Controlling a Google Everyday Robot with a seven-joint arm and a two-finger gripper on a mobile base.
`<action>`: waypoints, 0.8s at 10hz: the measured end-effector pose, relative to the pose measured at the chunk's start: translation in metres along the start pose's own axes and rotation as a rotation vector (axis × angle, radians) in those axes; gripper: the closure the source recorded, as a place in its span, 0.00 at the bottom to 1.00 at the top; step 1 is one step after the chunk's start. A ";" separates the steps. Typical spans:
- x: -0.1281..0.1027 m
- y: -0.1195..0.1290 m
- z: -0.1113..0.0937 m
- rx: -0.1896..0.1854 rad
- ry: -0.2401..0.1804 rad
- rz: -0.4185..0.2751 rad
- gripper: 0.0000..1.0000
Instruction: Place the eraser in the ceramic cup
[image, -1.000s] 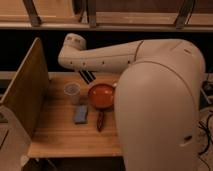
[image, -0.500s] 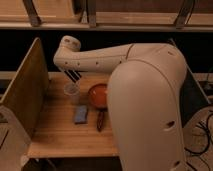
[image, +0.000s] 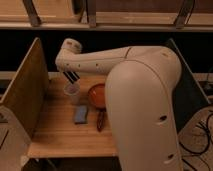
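Note:
The eraser (image: 72, 77), a narrow black block with a pale stripe, hangs tilted from the end of my arm. My gripper (image: 69, 73) is shut on it at the back left of the table. The eraser's lower end sits just above the rim of the ceramic cup (image: 72, 92), a small pale round cup standing upright. I cannot tell whether the eraser touches the cup. My big white arm crosses the right side of the view and hides that part of the table.
An orange-red bowl (image: 97, 94) stands just right of the cup. A blue-grey pad (image: 81, 115) lies in front of the cup, with a dark reddish bar (image: 101, 120) beside it. The wooden table (image: 57, 137) has an upright board (image: 25, 95) on its left.
My gripper has swung left with the eraser, from above the bowl's back edge to over the cup, and has come lower.

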 end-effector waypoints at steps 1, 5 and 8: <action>0.000 0.010 0.011 -0.026 -0.008 0.008 1.00; 0.008 0.017 0.026 -0.063 -0.023 0.035 1.00; 0.022 0.023 0.032 -0.096 -0.034 0.073 1.00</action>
